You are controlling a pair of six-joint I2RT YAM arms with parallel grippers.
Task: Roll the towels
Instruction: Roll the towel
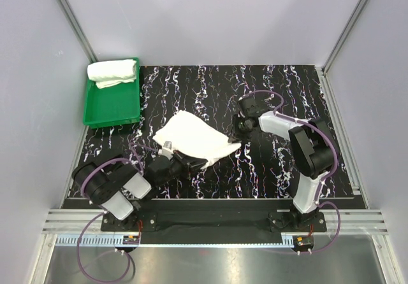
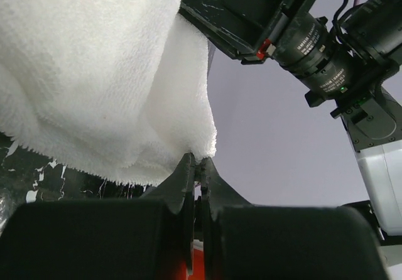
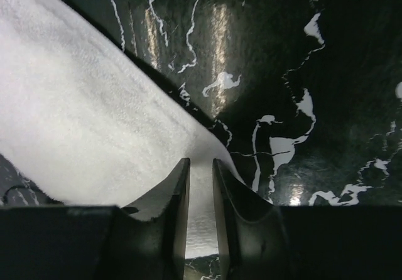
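On the left gripper (image 2: 196, 162) the fingers are almost closed and pinch an edge of the spread towel (image 1: 191, 136), which lies mid-table. The right gripper (image 3: 200, 164) has a narrow gap and is at the towel's corner. There are two towels; the second towel (image 1: 113, 72) lies in the one green tray (image 1: 115, 109).

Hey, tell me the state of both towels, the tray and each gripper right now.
Rolled towel: rolled, in green tray.
Flat towel: unrolled on the table.
Green tray: holds only the rolled towel.
Left gripper: jaws shut on flat towel's edge.
Right gripper: jaws slightly apart at flat towel's corner, grip unclear.
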